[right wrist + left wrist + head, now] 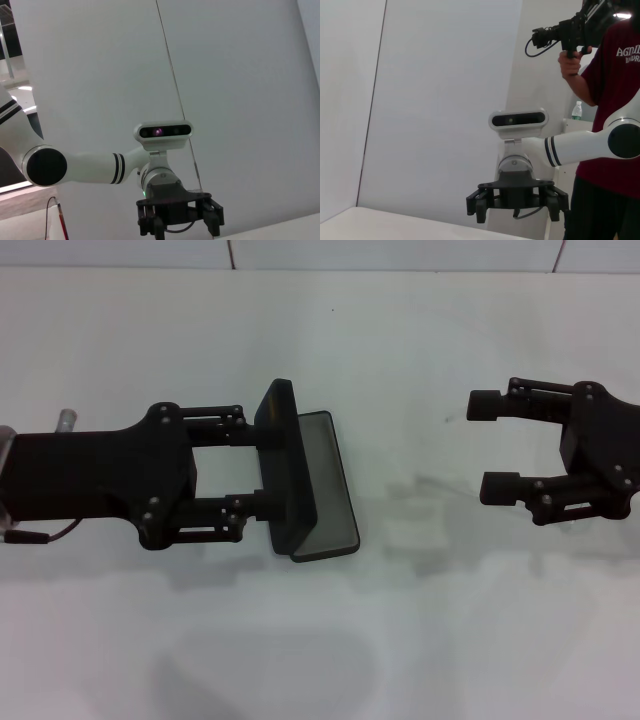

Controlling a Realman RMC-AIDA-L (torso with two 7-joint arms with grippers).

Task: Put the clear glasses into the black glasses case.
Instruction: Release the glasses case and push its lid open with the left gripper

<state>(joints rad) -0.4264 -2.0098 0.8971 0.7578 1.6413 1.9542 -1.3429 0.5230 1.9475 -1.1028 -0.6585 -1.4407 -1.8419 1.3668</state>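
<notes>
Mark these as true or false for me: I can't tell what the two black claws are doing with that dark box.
1. The slim matte black rectangular glasses case lies open, grey lining showing. True.
2. The transparent plastic wraparound glasses are already inside it. False: they lie on the white table, between the case and the right gripper.
3. The right gripper is clamped on the glasses. False: it is open and holds nothing.
4. The left gripper has its spread fingertips at the case's raised lid. True.
</notes>
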